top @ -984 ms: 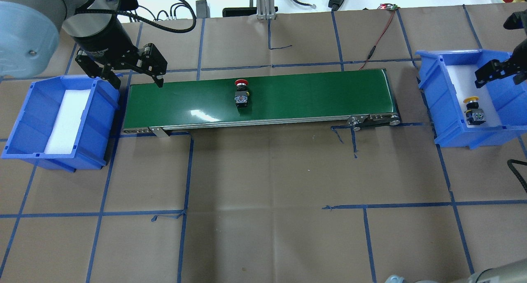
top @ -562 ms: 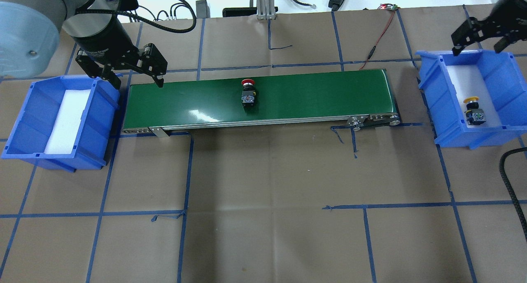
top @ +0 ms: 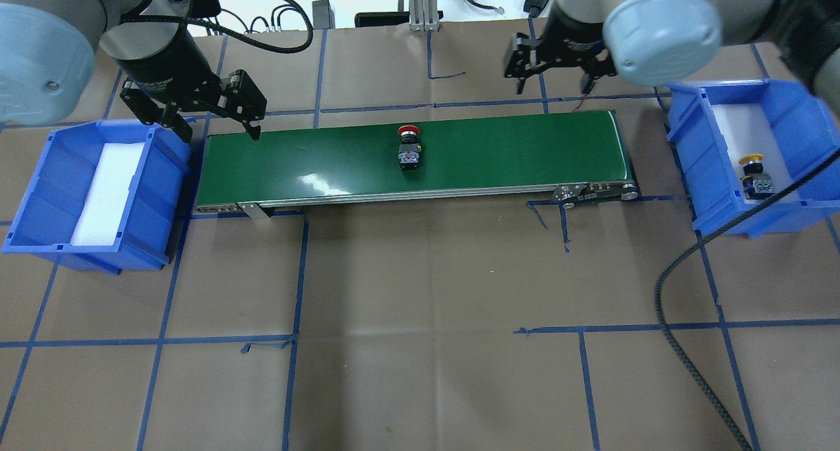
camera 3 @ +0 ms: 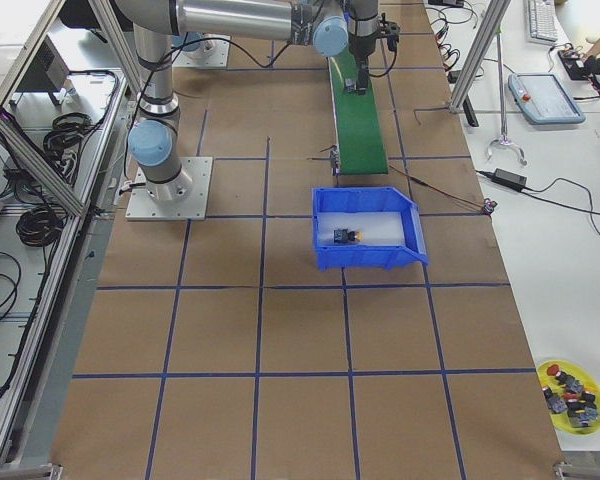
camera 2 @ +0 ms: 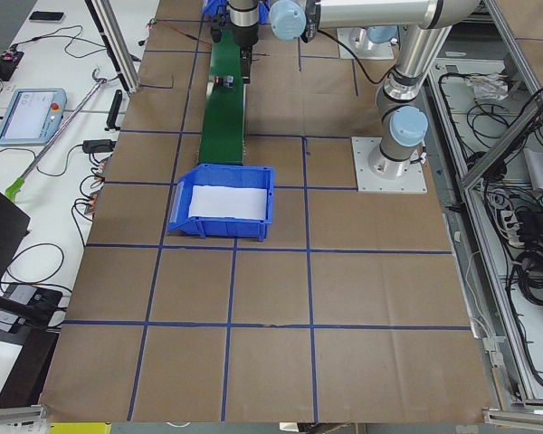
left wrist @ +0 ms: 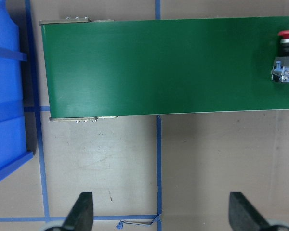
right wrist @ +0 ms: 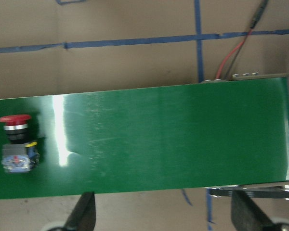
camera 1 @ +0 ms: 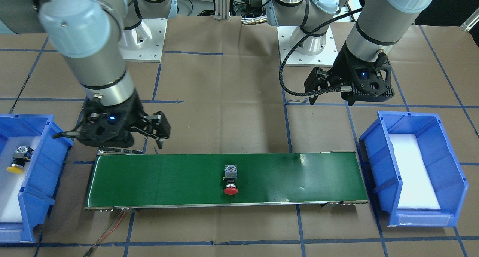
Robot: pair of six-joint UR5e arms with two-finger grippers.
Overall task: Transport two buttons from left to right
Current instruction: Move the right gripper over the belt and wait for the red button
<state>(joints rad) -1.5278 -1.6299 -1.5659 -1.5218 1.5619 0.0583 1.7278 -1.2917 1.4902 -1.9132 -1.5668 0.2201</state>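
Note:
The red-capped button lies on its side near the middle of the green conveyor belt, also seen in the front view and both wrist views. The yellow-capped button rests on white foam in the right blue bin. My left gripper hangs open and empty over the belt's left end. My right gripper is open and empty behind the belt's right end.
The left blue bin holds only white foam. A red wire runs to the belt's right end. My right arm's black cable hangs over the table. A yellow dish of spare buttons sits far off.
The red button has ridden the belt to the right. My right gripper moved from over the right bin, back and leftward, to behind the belt's right end. The left arm stayed still.

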